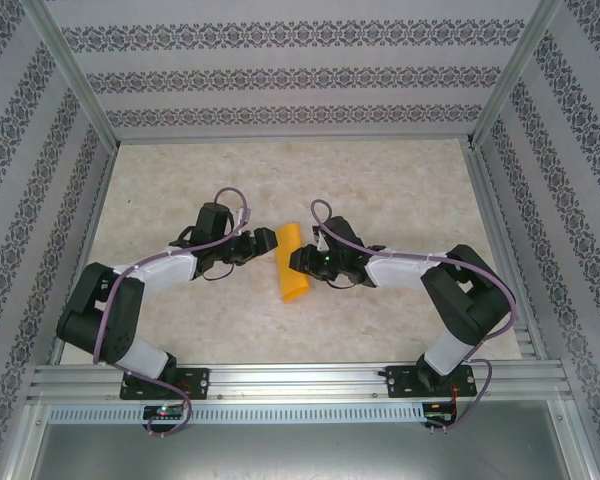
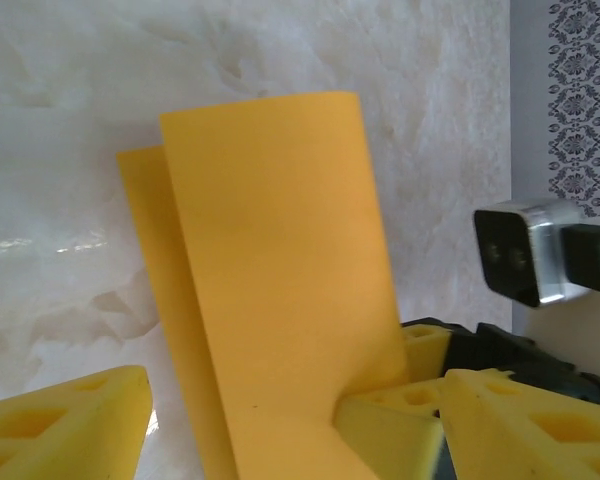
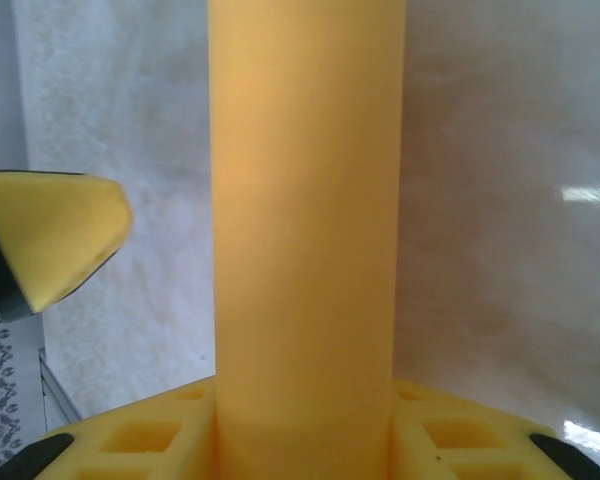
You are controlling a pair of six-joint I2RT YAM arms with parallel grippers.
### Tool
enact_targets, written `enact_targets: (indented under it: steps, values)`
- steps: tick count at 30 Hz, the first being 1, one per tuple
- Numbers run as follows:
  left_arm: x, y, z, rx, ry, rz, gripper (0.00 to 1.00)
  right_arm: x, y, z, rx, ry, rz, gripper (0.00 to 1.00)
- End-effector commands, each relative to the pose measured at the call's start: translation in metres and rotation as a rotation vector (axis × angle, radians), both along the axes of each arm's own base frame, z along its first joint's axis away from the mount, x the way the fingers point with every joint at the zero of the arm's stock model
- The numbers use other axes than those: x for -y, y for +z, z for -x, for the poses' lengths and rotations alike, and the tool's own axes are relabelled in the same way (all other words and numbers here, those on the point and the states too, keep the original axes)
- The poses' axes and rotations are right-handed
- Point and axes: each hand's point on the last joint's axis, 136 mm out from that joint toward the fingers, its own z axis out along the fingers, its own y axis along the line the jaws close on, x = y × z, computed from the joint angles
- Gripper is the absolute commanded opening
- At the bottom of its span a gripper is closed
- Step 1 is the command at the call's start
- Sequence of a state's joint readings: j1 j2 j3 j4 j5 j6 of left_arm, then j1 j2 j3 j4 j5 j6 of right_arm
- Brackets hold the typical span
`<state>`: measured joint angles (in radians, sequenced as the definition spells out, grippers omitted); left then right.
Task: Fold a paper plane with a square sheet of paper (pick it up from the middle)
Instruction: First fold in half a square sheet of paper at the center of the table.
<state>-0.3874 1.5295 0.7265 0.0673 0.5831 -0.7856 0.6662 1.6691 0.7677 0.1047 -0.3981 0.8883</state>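
The square sheet of paper is bent over on itself into a narrow orange strip, two layers showing in the left wrist view with one edge set behind the other. It is between the two grippers, and the pale mottled table is under it. In the right wrist view the sheet runs straight up the middle.

The right gripper is at the sheet's right edge. Its yellow fingers are at both sides of the strip, but it is partly open and opening, loosening its hold on the paper.

The left gripper is just beside the sheet on the other side. Its jaws are spread wide with the sheet between them. One finger is clear of the paper, so it grips nothing.
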Motion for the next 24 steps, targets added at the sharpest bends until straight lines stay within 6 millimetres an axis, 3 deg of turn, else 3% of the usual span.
enact_targets:
  steps: [1, 9, 24]
  values:
    - [0.016, 0.004, -0.002, 0.024, -0.020, 0.067, 0.77, 0.002, -0.004, -0.005, -0.004, -0.012, -0.032, 0.42]
    - [0.023, -0.014, -0.004, -0.025, -0.026, 0.084, 0.69, 0.014, -0.015, -0.001, -0.036, -0.011, -0.026, 0.53]
    - [0.041, -0.033, -0.002, -0.058, -0.094, 0.143, 0.47, 0.018, -0.010, 0.003, -0.033, 0.008, -0.051, 0.55]
